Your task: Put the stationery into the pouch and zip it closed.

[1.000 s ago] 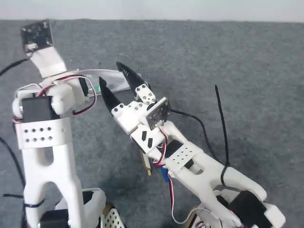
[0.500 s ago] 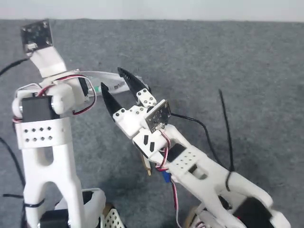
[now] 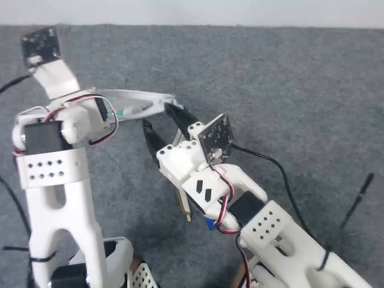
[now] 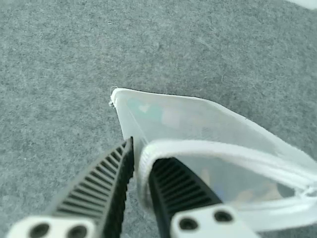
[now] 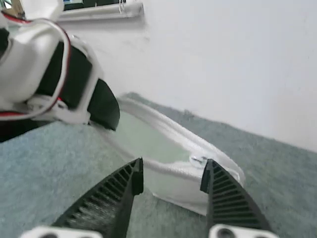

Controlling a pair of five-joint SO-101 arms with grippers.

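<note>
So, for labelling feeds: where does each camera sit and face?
High view: fixed above the table, facing down on left arm, right arm and pouch.
Left wrist view: on the left arm, along the left gripper, shut on the pouch's rim.
Right wrist view: on the right arm, facing the pouch past the open right gripper.
All share the pouch.

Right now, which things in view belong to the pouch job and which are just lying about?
Job: translucent zip pouch, clamped in the left gripper; its zipper pull; the open right gripper beside it; what looks like a pencil.
Lying about: black cable trailing over the grey carpet.
</note>
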